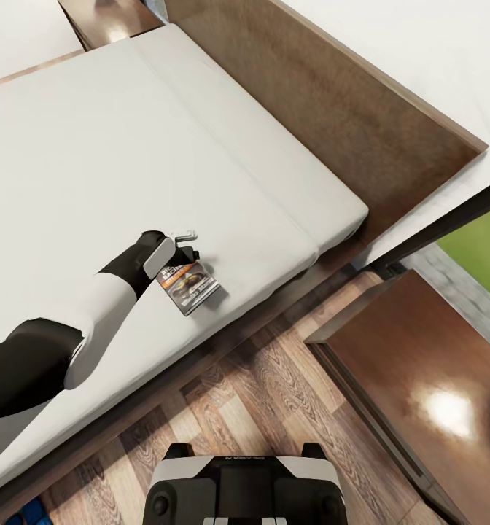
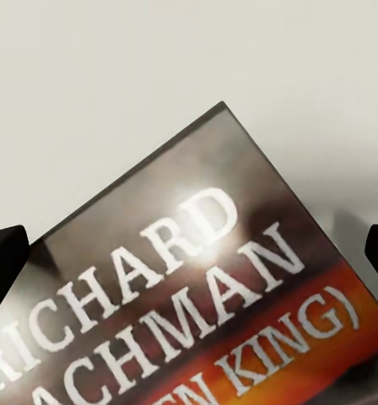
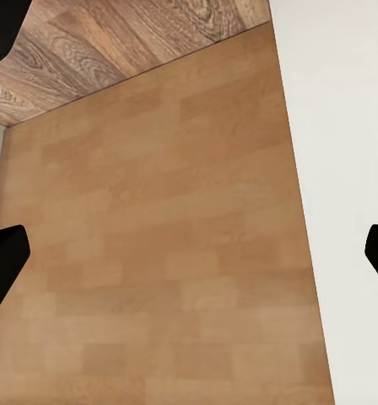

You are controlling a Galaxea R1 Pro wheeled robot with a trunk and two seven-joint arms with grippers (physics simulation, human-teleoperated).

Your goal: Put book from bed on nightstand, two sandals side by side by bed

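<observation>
The book (image 1: 194, 286), a thin paperback with a dark cover, lies flat on the light grey mattress of the bed (image 1: 92, 146), close to its near edge. My left gripper (image 1: 186, 246) is right at the book's far end. In the left wrist view the cover (image 2: 197, 278) reads "RICHARD BACHMAN", and my left gripper (image 2: 189, 253) is open with a dark fingertip (image 2: 3, 261) at each side of it. A bit of a blue sandal (image 1: 25, 515) shows on the floor by the bed's foot. My right gripper (image 3: 189, 253) is open over a light brown panel (image 3: 155, 236).
One dark glossy nightstand (image 1: 420, 379) stands on the near side of the headboard (image 1: 332, 109), another (image 1: 106, 18) on the bed's far side. Wood-plank floor (image 1: 259, 394) runs between the bed frame and my base (image 1: 241, 488). A black-framed window with grass (image 1: 485, 248) is at right.
</observation>
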